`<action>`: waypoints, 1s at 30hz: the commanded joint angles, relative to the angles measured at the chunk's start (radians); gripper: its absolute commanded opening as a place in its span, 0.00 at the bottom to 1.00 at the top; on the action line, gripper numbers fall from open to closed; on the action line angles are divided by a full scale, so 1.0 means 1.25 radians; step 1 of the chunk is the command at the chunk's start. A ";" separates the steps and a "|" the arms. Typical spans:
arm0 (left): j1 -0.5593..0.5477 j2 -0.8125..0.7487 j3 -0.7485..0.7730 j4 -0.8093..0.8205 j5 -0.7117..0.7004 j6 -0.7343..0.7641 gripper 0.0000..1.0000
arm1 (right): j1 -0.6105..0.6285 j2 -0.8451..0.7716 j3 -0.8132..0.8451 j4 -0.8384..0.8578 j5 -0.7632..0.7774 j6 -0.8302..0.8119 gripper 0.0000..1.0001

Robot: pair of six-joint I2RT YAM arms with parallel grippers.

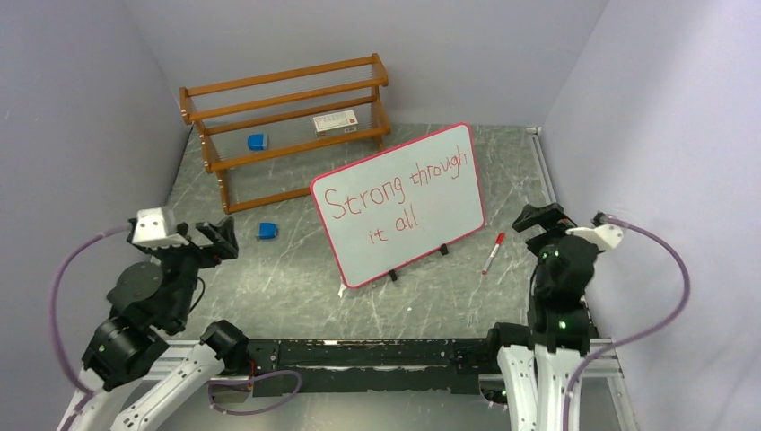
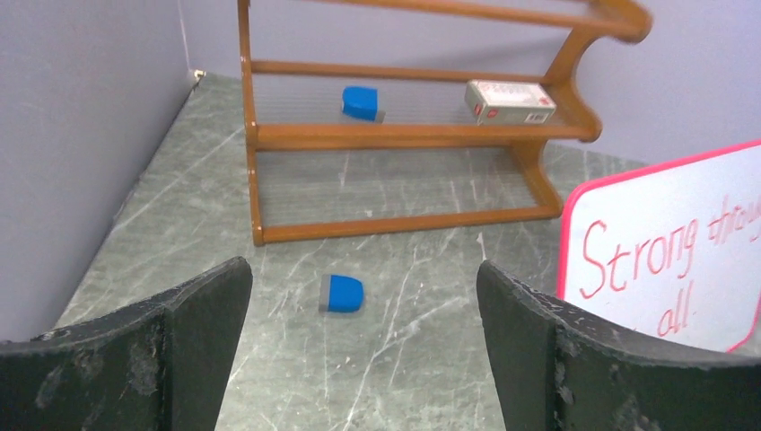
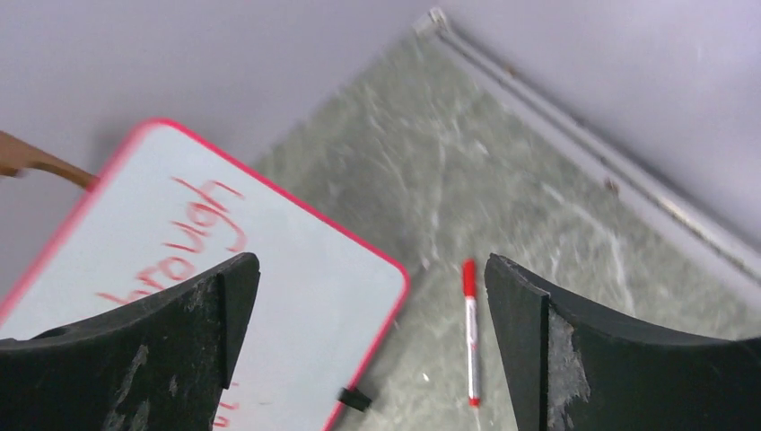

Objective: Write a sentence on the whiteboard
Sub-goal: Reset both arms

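The whiteboard [image 1: 404, 205] stands tilted on small black feet in the middle of the table, pink-red rim all round. The sentence [image 1: 395, 193] in red marker reads "Strong through it all" in two lines. Part of the board shows in the left wrist view [image 2: 669, 256] and in the right wrist view [image 3: 206, 260]. A red-capped marker [image 1: 493, 253] lies on the table right of the board, also in the right wrist view [image 3: 470, 330]. My left gripper [image 1: 218, 238] is open and empty, left of the board. My right gripper [image 1: 538, 218] is open and empty, just right of the marker.
A wooden rack [image 1: 287, 126] stands at the back left with a blue eraser [image 1: 257, 142] and a small white box [image 1: 335, 122] on a shelf. Another blue eraser [image 1: 266, 231] lies on the table before the rack. Walls close in left, right and back.
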 commanded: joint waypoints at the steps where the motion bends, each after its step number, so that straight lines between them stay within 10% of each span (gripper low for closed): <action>1: 0.005 -0.032 0.081 -0.053 0.034 0.045 0.98 | -0.005 -0.066 0.103 -0.101 -0.040 -0.107 1.00; 30: 0.005 -0.231 -0.022 -0.019 -0.067 -0.047 0.98 | 0.104 -0.299 0.071 -0.067 0.034 -0.263 1.00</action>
